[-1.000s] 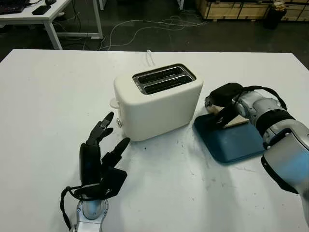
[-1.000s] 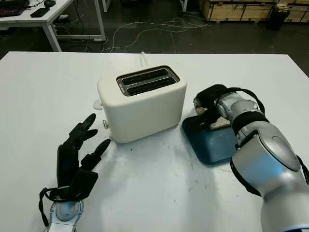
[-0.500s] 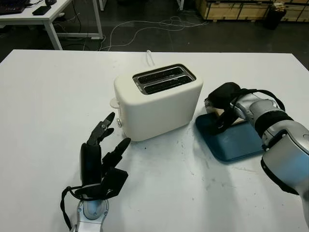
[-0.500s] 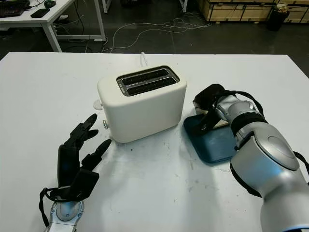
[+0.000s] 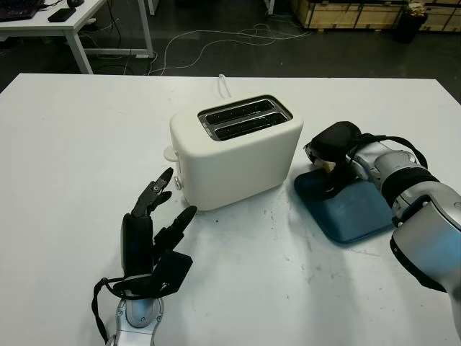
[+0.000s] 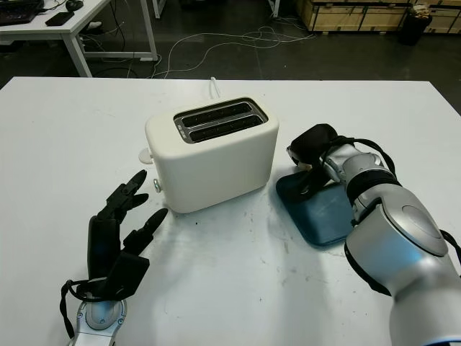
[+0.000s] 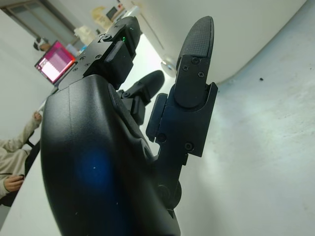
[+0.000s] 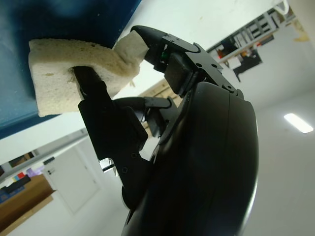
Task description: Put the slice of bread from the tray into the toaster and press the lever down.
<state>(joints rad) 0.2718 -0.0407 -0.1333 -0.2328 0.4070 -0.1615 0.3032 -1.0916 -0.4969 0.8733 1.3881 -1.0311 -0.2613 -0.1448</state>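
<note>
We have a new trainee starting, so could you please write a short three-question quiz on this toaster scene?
1. True or false: the slice of bread already sits in a slot of the toaster.
2. Which hand grips the bread? A) left hand B) right hand
3. Fill in: the right hand is over the blue ____, beside the toaster.

Key
1. False; the right hand pinches it at the tray, and both slots look dark and empty.
2. B; the left hand is open in front of the toaster.
3. tray

No legible text or labels
</note>
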